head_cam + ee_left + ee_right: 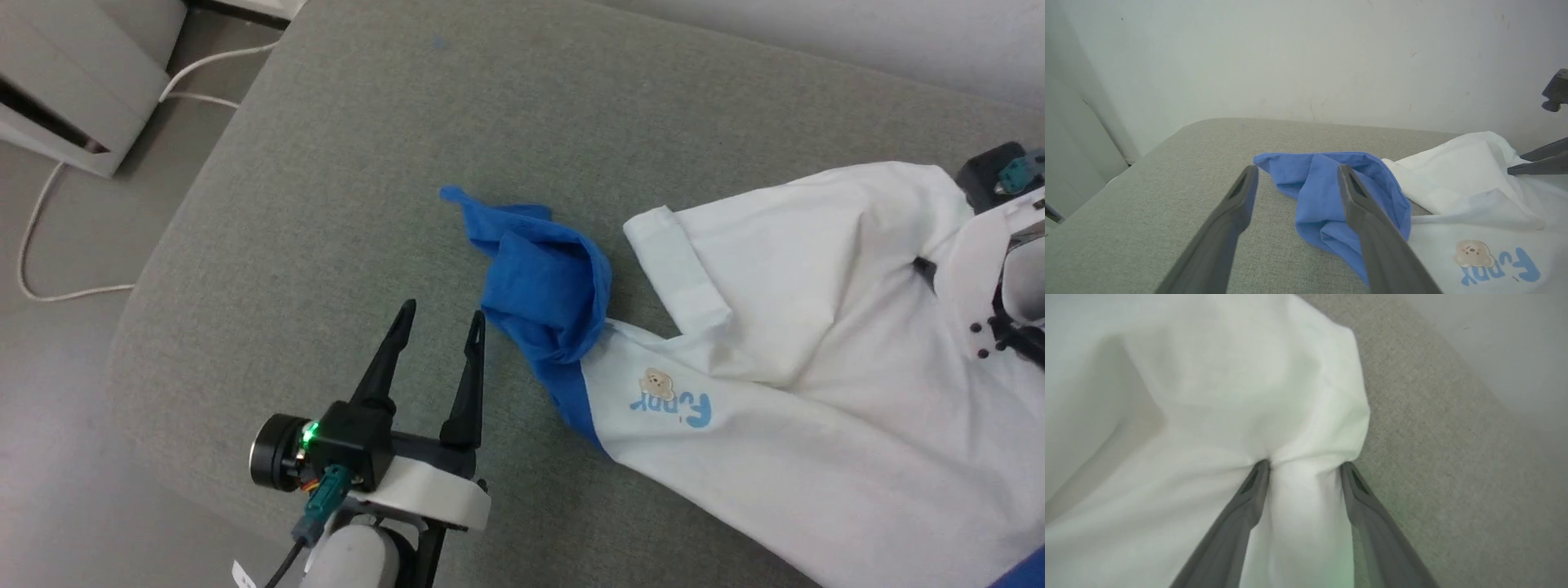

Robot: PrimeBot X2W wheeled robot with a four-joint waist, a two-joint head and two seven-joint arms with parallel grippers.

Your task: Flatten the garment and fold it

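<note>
The garment lies rumpled on a grey padded surface, white body to the right. Its blue sleeve is bunched up at the middle. A small blue print with a tan figure faces up. My left gripper stands open just left of the sleeve, touching nothing; in the left wrist view the left gripper points at the blue sleeve. My right gripper is at the far right, its fingertips on the white cloth. In the right wrist view the right gripper is spread, with a ridge of white garment between its fingers.
The padded surface ends in a rounded edge at the left and front. Beyond it is floor with a white cable and a pale cabinet. A plain wall stands behind the surface.
</note>
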